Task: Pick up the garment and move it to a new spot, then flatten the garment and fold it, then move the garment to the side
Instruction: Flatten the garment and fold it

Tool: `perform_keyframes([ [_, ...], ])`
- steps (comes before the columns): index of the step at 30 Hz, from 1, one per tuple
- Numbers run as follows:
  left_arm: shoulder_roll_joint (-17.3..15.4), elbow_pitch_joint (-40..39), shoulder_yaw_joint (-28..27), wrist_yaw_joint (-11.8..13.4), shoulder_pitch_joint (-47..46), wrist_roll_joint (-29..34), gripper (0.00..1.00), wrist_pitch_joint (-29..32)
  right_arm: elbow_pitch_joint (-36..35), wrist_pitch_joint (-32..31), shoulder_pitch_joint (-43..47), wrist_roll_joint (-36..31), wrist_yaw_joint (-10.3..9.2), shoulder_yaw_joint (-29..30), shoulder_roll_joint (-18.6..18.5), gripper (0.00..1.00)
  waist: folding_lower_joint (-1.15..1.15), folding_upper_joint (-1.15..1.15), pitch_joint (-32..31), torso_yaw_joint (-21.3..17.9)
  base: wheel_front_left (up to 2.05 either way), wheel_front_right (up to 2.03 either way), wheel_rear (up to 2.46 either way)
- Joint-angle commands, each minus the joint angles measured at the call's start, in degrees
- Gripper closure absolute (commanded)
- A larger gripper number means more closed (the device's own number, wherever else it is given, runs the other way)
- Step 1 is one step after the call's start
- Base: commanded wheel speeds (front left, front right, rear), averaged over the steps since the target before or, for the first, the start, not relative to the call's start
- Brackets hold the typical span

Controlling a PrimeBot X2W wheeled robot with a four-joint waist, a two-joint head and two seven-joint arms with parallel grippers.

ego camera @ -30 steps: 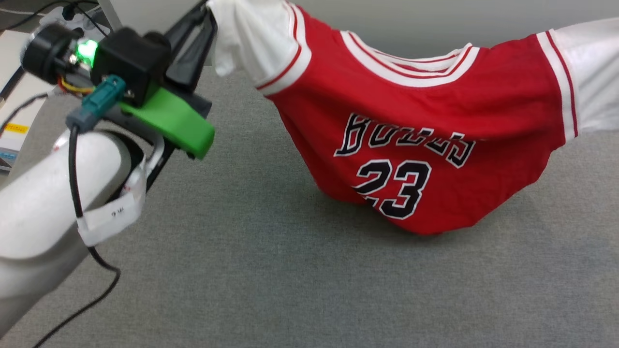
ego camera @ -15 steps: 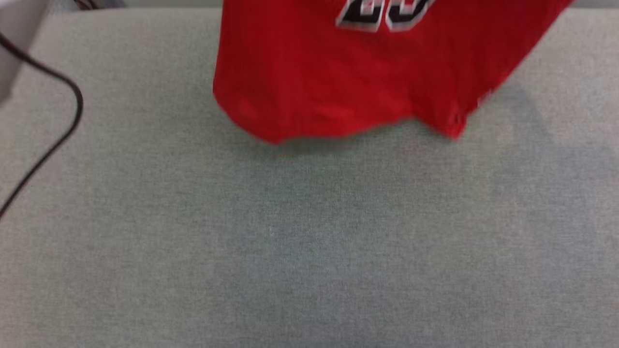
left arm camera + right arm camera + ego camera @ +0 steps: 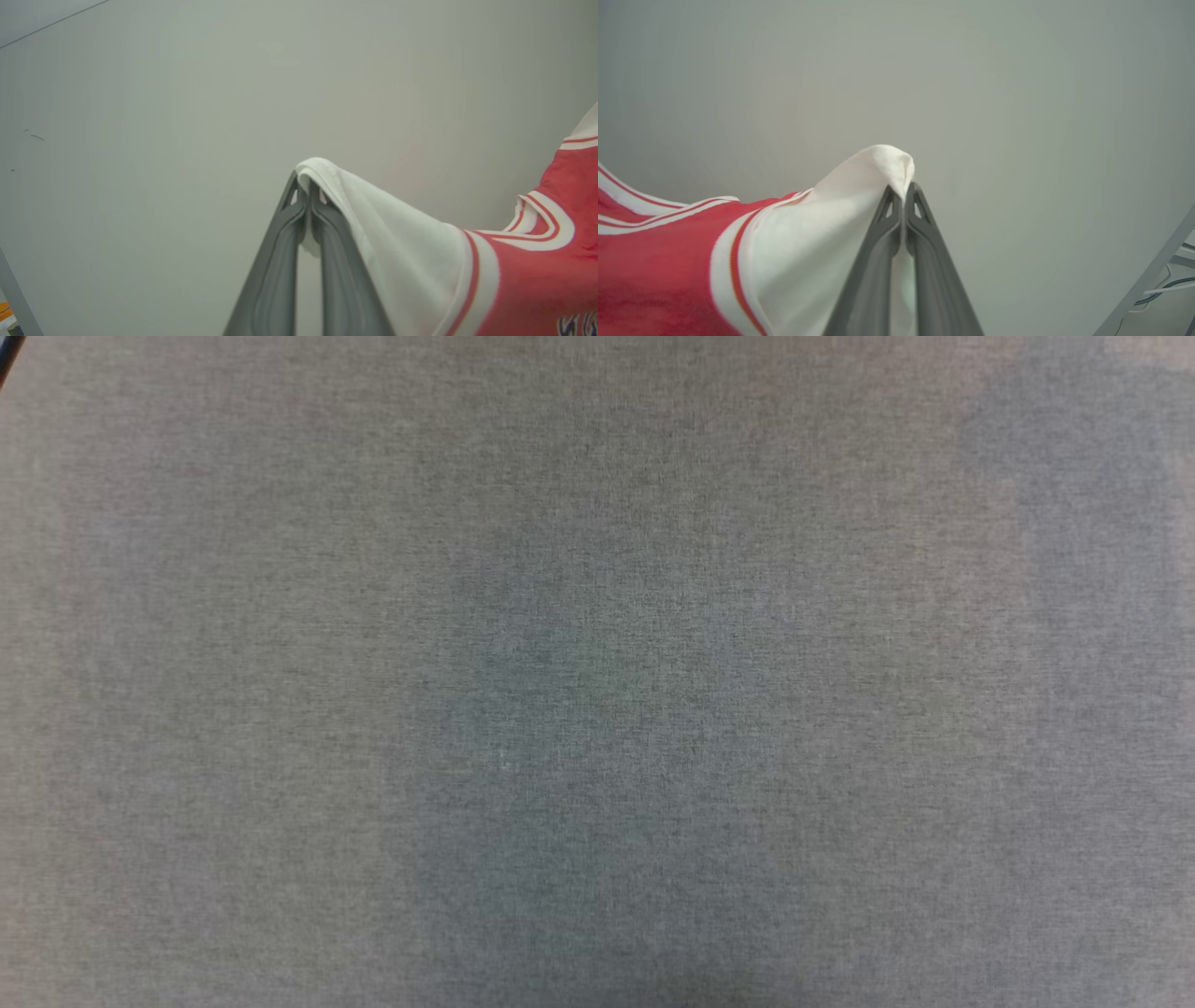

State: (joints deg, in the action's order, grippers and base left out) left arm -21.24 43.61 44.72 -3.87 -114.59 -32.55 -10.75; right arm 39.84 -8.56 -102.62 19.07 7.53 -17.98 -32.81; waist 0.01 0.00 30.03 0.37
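Red jersey T-shirt (image 3: 537,280) has white sleeves. Dark-fingered left gripper (image 3: 307,186) clamps one sleeve; dark-fingered right gripper (image 3: 902,191) clamps the other.

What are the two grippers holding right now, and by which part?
Both hold the jersey: the left gripper pinches one white sleeve, the right gripper the other.

Red jersey T-shirt (image 3: 551,280): white short sleeves, red-white striped trim. Left gripper (image 3: 306,186), right gripper (image 3: 902,191): dark grey. Woven tabletop cloth (image 3: 597,672) mottled grey; smooth wall (image 3: 187,93) pale grey-green.
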Motion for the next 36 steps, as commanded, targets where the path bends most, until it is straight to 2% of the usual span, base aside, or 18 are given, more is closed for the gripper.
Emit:
perform_keyframes([
  [1,0.6,1.3,0.2,-0.4,-0.6,0.4,1.00,-0.7,1.5,1.3,-0.9,-0.5,-0.04,-0.7,0.7,1.00,-0.01,0.00,2.2,-0.7,0.00,0.00,0.00],
  [9,1.4,7.7,0.3,-1.9,4.0,-0.6,1.00,-3.7,9.2,7.8,0.6,2.4,-0.04,-6.0,3.5,1.00,-0.01,0.00,2.6,-1.1,0.00,0.00,0.00],
  [15,0.2,5.8,-1.8,-2.2,14.4,-1.6,1.00,-4.2,12.0,13.3,8.1,7.7,-0.04,-9.3,6.0,1.00,-0.01,0.00,-0.1,-1.4,0.00,0.00,0.00],
  [23,-1.5,-4.3,-7.4,-1.0,38.8,-0.7,1.00,-4.2,11.2,19.8,25.1,16.5,-0.04,-15.7,7.5,1.00,-0.01,0.00,-7.0,-1.2,0.00,0.00,0.00],
  [29,-2.2,-11.3,-11.5,0.9,57.5,0.0,1.00,-4.2,8.1,21.9,39.1,21.3,-0.04,-20.4,5.4,1.00,-0.01,0.00,-12.0,-0.7,0.00,0.00,0.00],
  [36,-3.1,-17.7,-15.0,2.4,75.5,0.7,1.00,-4.2,3.8,23.0,52.6,25.3,-0.04,-22.6,3.5,1.00,-0.01,0.00,-16.2,-1.1,0.00,0.00,0.00],
])
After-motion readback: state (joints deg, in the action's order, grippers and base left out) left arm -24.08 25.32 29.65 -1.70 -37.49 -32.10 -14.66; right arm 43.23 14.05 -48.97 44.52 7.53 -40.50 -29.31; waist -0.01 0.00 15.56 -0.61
